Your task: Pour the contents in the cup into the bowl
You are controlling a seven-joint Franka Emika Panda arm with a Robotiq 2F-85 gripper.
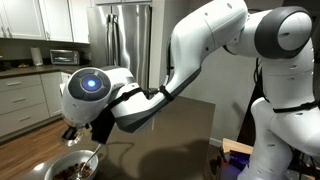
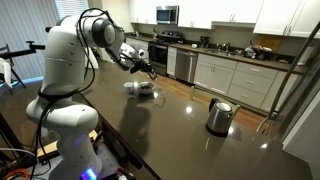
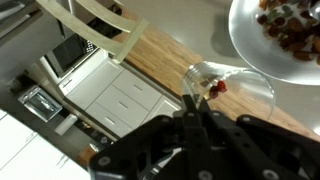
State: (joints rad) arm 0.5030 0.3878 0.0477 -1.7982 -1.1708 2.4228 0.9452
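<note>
In the wrist view my gripper (image 3: 196, 112) is shut on the rim of the cup (image 3: 240, 88), a clear glass tumbler. The cup is tipped on its side, with a few red bits (image 3: 216, 88) still inside near the fingers. Its mouth points toward the white bowl (image 3: 245, 35) at the top right, which holds brownish cereal-like bits. In both exterior views the gripper (image 1: 72, 134) (image 2: 146, 68) hangs just above the bowl (image 1: 96, 157) (image 2: 131, 87). The glass is faint but visible in those views.
A shiny steel kettle (image 2: 219, 115) stands on the dark counter (image 2: 180, 130), well away from the bowl. Kitchen cabinets, a microwave (image 1: 63, 56) and a steel fridge (image 1: 130, 35) line the background. The robot's white base (image 2: 90, 168) stands at the counter's end.
</note>
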